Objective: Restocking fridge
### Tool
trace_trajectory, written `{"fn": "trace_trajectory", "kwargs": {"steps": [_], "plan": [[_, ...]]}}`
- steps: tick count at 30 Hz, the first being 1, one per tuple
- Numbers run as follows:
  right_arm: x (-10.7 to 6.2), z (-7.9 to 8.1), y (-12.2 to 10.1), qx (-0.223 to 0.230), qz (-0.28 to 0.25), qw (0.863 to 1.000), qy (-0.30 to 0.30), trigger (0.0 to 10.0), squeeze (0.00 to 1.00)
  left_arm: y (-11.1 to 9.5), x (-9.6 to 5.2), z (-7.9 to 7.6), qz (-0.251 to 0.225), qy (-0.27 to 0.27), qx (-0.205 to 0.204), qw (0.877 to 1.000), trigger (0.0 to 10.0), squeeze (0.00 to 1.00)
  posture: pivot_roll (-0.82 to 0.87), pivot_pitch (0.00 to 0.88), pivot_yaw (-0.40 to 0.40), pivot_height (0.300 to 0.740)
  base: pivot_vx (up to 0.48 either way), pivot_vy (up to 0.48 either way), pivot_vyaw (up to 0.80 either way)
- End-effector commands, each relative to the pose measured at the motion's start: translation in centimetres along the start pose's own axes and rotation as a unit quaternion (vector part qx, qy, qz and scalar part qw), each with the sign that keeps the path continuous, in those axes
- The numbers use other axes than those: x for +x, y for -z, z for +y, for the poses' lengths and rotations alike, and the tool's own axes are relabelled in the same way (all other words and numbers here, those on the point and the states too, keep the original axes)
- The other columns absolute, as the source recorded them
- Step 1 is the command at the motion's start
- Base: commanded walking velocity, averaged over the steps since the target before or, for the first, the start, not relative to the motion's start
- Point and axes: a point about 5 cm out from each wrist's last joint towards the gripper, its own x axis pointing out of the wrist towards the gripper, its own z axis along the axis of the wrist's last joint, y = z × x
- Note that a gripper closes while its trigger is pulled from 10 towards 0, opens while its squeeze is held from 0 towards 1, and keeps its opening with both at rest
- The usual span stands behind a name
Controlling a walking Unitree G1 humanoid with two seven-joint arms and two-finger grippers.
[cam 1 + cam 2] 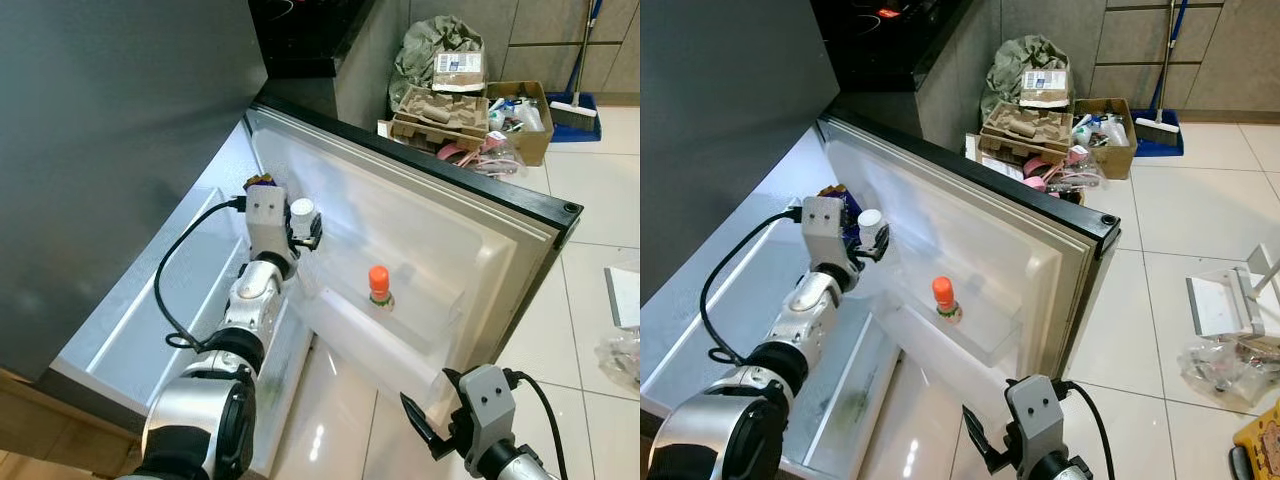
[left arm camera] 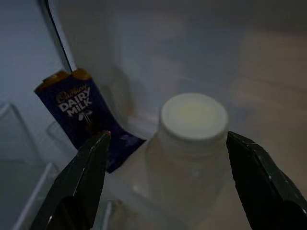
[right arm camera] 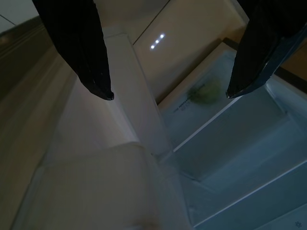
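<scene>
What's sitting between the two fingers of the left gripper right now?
In the left wrist view, the white-capped milk bottle stands between the open left gripper's fingers, with a Cadbury Dairy Milk bar just behind one finger.

Head views are evenly and brightly lit; the white inner face of the fridge door (image 1: 400,230) is rendered pale and slightly washed out, while the grey fridge front (image 1: 100,150) stays in soft shade. Glare — pale streaks of reflected light — is seen on the glossy floor tiles (image 1: 330,420). Focus is sharp, with no motion blur. Both wrist views are dim and bluish. In the left wrist view the white cap (image 2: 194,117) is soft and low in contrast — the black fingers (image 2: 81,182) appear as near silhouettes. Three small reflected lights (image 3: 157,42) are visible in the right wrist view.
</scene>
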Motion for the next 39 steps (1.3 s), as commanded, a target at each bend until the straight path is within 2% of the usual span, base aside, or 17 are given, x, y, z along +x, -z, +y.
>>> {"fn": "trace_trajectory", "kwargs": {"steps": [1, 4, 11, 13, 14, 16, 17, 19, 20, 21, 24, 26, 27, 28, 29, 32, 39], "plan": [[-0.3, 0.3, 0.8, 0.008, 0.014, 1.0, -0.004, 10.0, 0.0, 0.2, -0.6, 1.4, -0.007, -0.008, 0.021, 1.0, 10.0, 0.0, -0.15, 0.289, 0.141, 0.74, 0.0, 0.0, 0.0], [-0.2, 0.3, 0.7, 0.008, 0.012, 1.0, -0.003, 10.0, 0.0, 0.0, -1.6, 2.4, -0.048, -0.012, -0.002, 0.999, 10.0, 0.0, -0.15, 0.287, 0.142, 0.74, 0.0, 0.0, 0.0], [-0.3, 0.4, 0.8, 0.008, 0.012, 1.0, -0.003, 10.0, 0.0, 0.6, -2.9, 3.1, -0.067, 0.002, -0.032, 0.997, 10.0, 0.0, -0.15, 0.28, 0.148, 0.74, 0.0, 0.0, 0.0], [-0.3, 0.2, 0.8, 0.007, 0.012, 1.0, 0.001, 10.0, 0.0, 0.8, -4.8, 4.1, -0.088, 0.002, -0.065, 0.994, 10.0, 0.0, -0.15, 0.268, 0.158, 0.74, 0.0, 0.0, 0.0], [-0.3, 0.2, 0.8, 0.007, 0.012, 1.0, 0.001, 10.0, 0.0, 0.8, -4.8, 4.1, -0.088, 0.002, -0.065, 0.994, 10.0, 0.0, -0.15, 0.268, 0.158, 0.74, 0.0, 0.0, 0.0], [-0.4, 0.0, 0.9, 0.007, 0.012, 1.0, 0.006, 10.0, 0.0, 1.1, -7.6, 4.9, -0.098, -0.007, -0.079, 0.992, 10.0, 0.0, -0.15, 0.255, 0.156, 0.74, 0.0, 0.0, 0.0], [-0.4, 0.0, 0.9, 0.007, 0.012, 1.0, 0.006, 10.0, 0.0, 1.1, -7.6, 4.9, -0.098, -0.007, -0.079, 0.992, 10.0, 0.0, -0.15, 0.255, 0.156, 0.74, 0.0, 0.0, 0.0], [-0.5, -0.1, 1.0, 0.008, 0.012, 1.0, 0.008, 10.0, 0.0, 1.4, -9.5, 5.0, -0.095, -0.012, -0.083, 0.992, 10.0, 0.0, -0.14, 0.242, 0.153, 0.74, 0.0, 0.0, 0.0], [-0.5, -0.1, 1.1, 0.009, 0.015, 1.0, 0.01, 10.0, 0.0, 2.3, -10.8, 5.0, -0.068, -0.02, -0.075, 0.995, 10.0, 0.0, -0.14, 0.23, 0.152, 0.74, 0.0, 0.0, 0.0], [-0.5, -0.1, 1.1, 0.009, 0.015, 1.0, 0.01, 10.0, 0.0, 2.3, -10.8, 5.0, -0.068, -0.02, -0.075, 0.995, 10.0, 0.0, -0.14, 0.23, 0.152, 0.74, 0.0, 0.0, 0.0], [-0.4, -0.3, 1.6, 0.011, 0.026, 0.999, 0.019, 10.0, 0.0, 5.5, -13.6, 4.9, 0.031, -0.032, -0.01, 0.999, 10.0, 0.0, -0.13, 0.21, 0.149, 0.74, 0.0, 0.0, 0.0], [-0.4, -0.3, 1.8, 0.012, 0.029, 0.999, 0.021, 10.0, 0.0, 6.3, -14.2, 4.9, 0.054, -0.032, 0.006, 0.998, 10.0, 0.0, -0.13, 0.205, 0.148, 0.74, 0.0, 0.0, 0.0], [-0.3, -0.4, 2.8, 0.014, 0.065, 0.997, 0.027, 10.0, 0.0, 9.0, -16.0, 4.3, 0.132, -0.035, 0.025, 0.99, 10.0, 0.0, -0.12, 0.187, 0.145, 0.74, 0.0, 0.0, 0.0], [-0.3, -0.2, 4.1, 0.021, 0.105, 0.994, 0.032, 10.0, 0.0, 10.8, -16.9, 3.7, 0.17, -0.047, 0.007, 0.984, 10.0, 0.0, -0.12, 0.172, 0.143, 0.74, 0.0, 0.0, 0.0], [-0.3, -0.2, 4.1, 0.021, 0.105, 0.994, 0.032, 10.0, 0.0, 10.8, -16.9, 3.7, 0.17, -0.047, 0.007, 0.984, 10.0, 0.0, -0.12, 0.172, 0.143, 0.74, 0.0, 0.0, 0.0], [-0.9, 0.3, 6.6, 0.046, 0.175, 0.983, 0.04, 10.0, 0.0, 13.6, -18.5, 2.5, 0.237, -0.068, -0.023, 0.969, 10.0, 0.0, -0.11, 0.146, 0.141, 0.74, 0.0, 0.0, 0.0], [-1.5, 0.6, 8.3, 0.058, 0.212, 0.973, 0.072, 10.0, 0.0, 15.9, -19.9, 1.3, 0.32, -0.068, 0.005, 0.945, 10.0, 0.0, -0.11, 0.099, 0.14, 0.74, 0.0, 0.0, 0.0]]}}
